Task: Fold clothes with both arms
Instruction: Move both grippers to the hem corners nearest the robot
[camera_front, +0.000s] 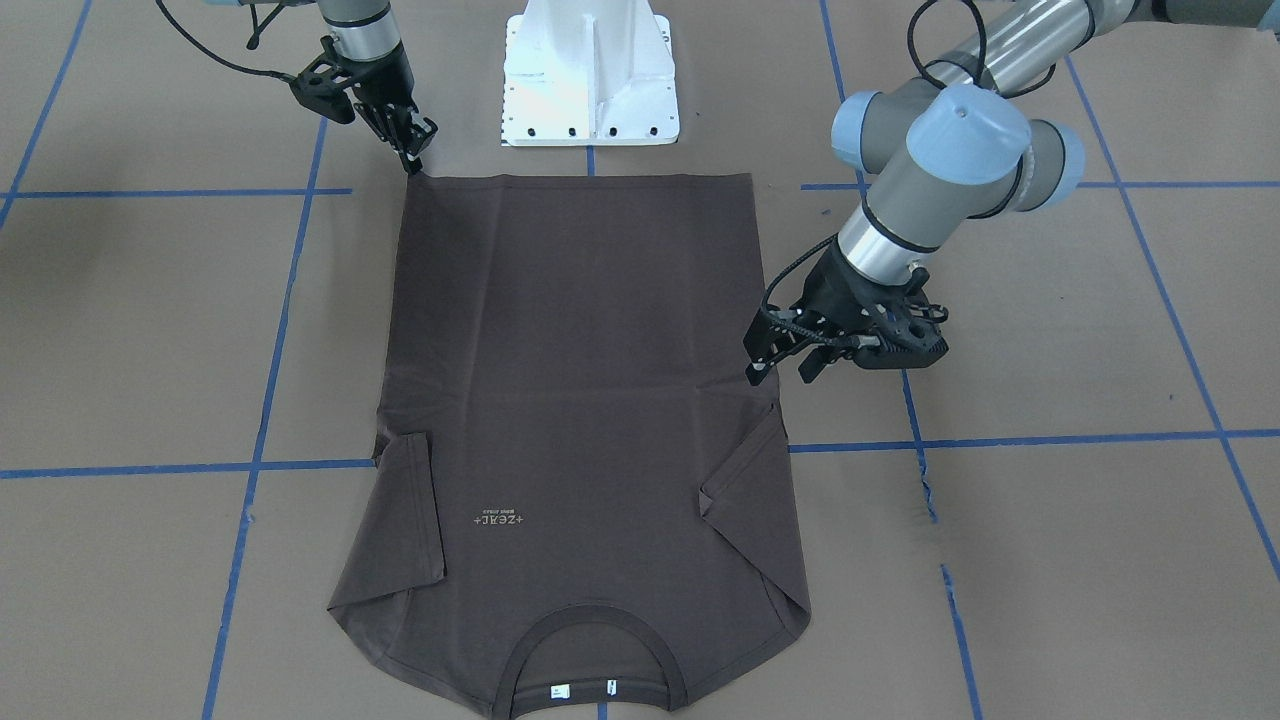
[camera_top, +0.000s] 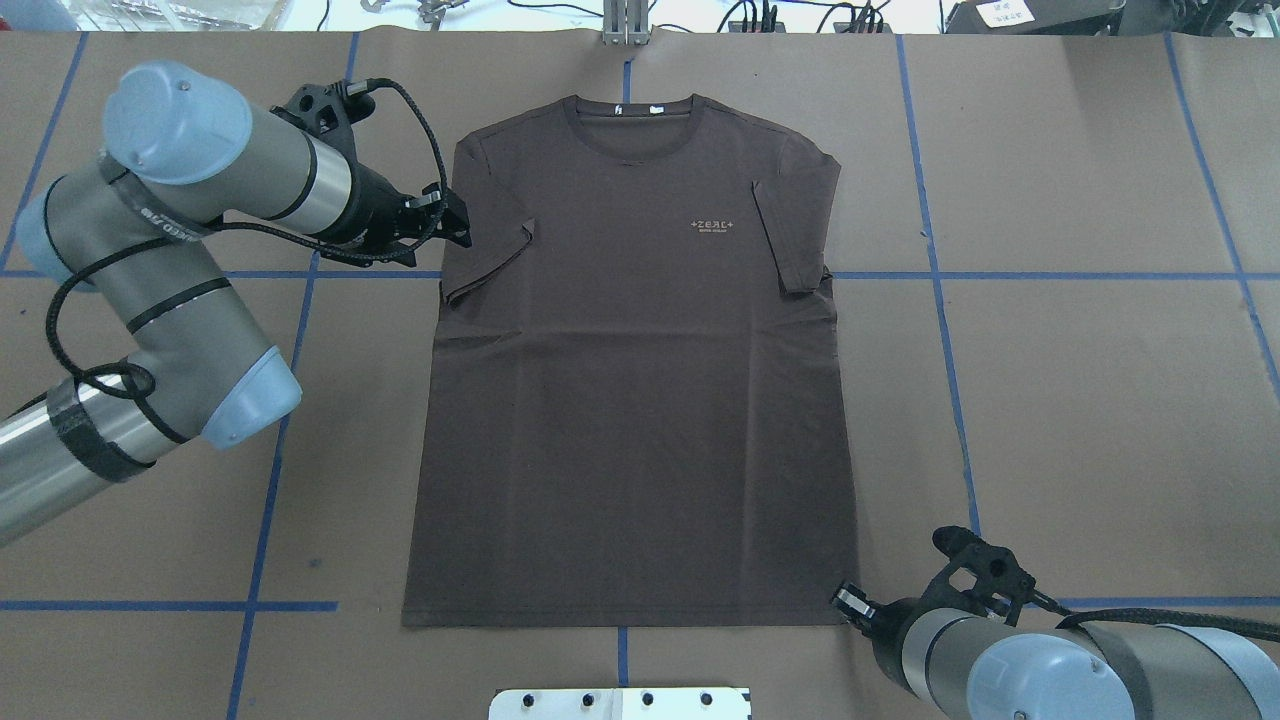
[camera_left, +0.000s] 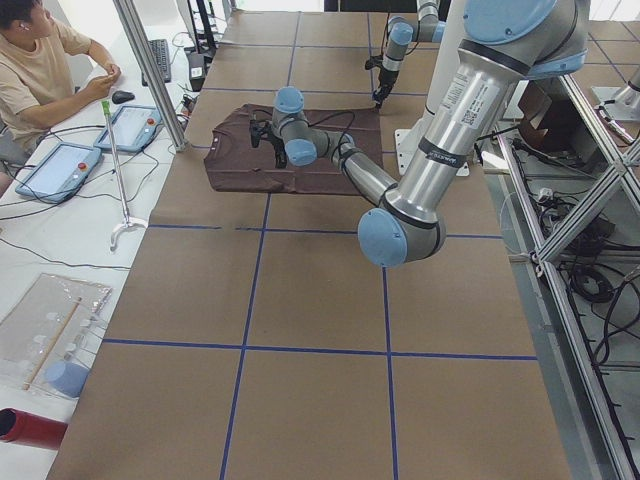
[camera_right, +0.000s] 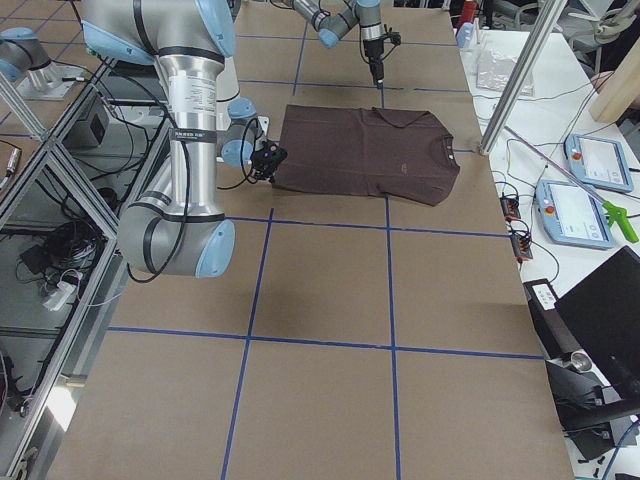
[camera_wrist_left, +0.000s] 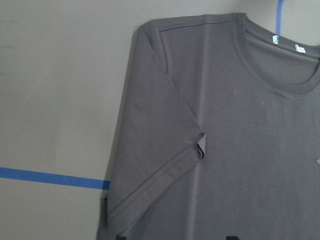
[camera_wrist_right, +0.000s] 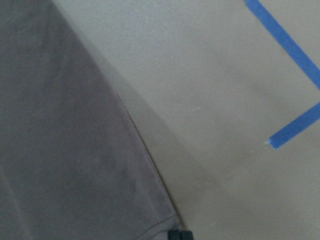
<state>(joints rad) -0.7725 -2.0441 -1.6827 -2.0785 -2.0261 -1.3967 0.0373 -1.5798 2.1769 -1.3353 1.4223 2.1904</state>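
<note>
The dark brown T-shirt (camera_front: 590, 380) lies flat on the table, collar away from the robot, with both sleeves folded in over the body (camera_top: 640, 400). My left gripper (camera_front: 780, 368) (camera_top: 458, 222) is open and hovers above the shirt's left sleeve. In the left wrist view its fingertips (camera_wrist_left: 106, 216) straddle the sleeve hem (camera_wrist_left: 150, 190). My right gripper (camera_front: 413, 155) (camera_top: 848, 600) is at the near right hem corner. In the right wrist view its tips (camera_wrist_right: 180, 234) are closed together right at the corner of the cloth (camera_wrist_right: 65, 150).
The white pedestal base (camera_front: 590, 80) stands at the table's near edge, just behind the hem. Blue tape lines (camera_top: 1050, 275) cross the brown table cover. An operator (camera_left: 40, 70) sits with tablets (camera_left: 130, 125) beyond the collar end.
</note>
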